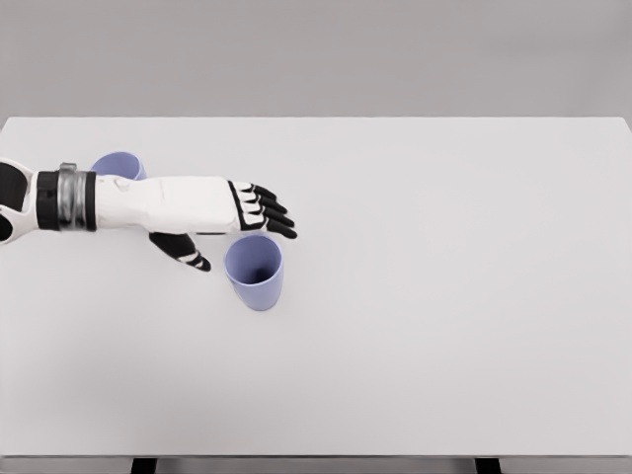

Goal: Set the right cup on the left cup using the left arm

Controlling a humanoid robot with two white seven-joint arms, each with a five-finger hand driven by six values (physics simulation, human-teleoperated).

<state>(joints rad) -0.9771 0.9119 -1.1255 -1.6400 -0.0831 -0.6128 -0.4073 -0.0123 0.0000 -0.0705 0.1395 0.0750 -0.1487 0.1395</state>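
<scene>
Two lilac cups stand upright on the white table (444,296). The right cup (255,273) is left of the table's middle with its mouth open toward me. Only the rim of the left cup (118,164) shows at the far left, behind my forearm. My left hand (247,229) reaches in from the left, palm down, just above and behind the right cup. Its fingers (269,211) stretch out past the cup's far rim and the thumb (186,252) hangs to the cup's left. The hand is open and holds nothing.
The table's far edge (316,118) runs across the top and its front edge (316,456) along the bottom. Nothing else stands on the table.
</scene>
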